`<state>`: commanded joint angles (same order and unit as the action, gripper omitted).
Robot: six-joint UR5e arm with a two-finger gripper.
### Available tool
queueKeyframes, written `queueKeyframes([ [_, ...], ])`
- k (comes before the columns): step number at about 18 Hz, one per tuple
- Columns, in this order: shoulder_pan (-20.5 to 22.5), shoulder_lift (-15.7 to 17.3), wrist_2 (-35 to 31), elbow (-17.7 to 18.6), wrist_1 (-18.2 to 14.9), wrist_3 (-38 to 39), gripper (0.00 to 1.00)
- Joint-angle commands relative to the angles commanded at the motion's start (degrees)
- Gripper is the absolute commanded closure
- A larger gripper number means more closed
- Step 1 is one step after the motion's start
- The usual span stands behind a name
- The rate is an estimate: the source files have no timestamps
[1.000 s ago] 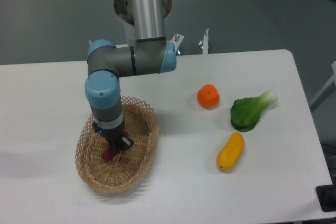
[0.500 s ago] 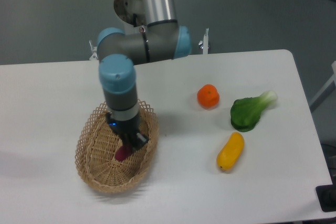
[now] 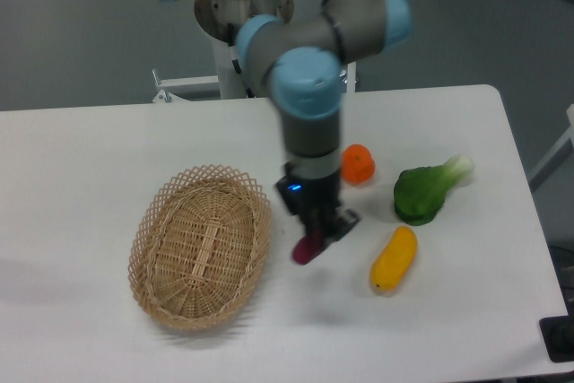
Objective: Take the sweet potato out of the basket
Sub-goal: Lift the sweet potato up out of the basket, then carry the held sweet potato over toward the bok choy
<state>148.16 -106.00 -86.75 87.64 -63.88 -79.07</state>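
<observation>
My gripper hangs above the white table, to the right of the basket, shut on the sweet potato. The small reddish-purple tuber pokes out below the black fingers, held in the air. The oval wicker basket lies on the table at the left with nothing in it. The arm's grey and blue wrist rises straight up from the gripper.
A round orange fruit sits just right of the wrist, partly behind it. A green leafy vegetable lies further right, and an oblong yellow vegetable lies right of the gripper. The table's front edge runs along the bottom.
The gripper has lifted the sweet potato out of the basket and carried it right, past the basket's rim. The basket now lies empty.
</observation>
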Motion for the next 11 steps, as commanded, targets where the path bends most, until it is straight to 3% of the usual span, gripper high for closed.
queueKeyframes([
  [4, 5.46, 0.00, 1.50, -3.79, -4.41, -7.57, 0.78],
  [11, 7.05, 0.00, 2.29, -3.97, -4.42, -8.29, 0.78],
])
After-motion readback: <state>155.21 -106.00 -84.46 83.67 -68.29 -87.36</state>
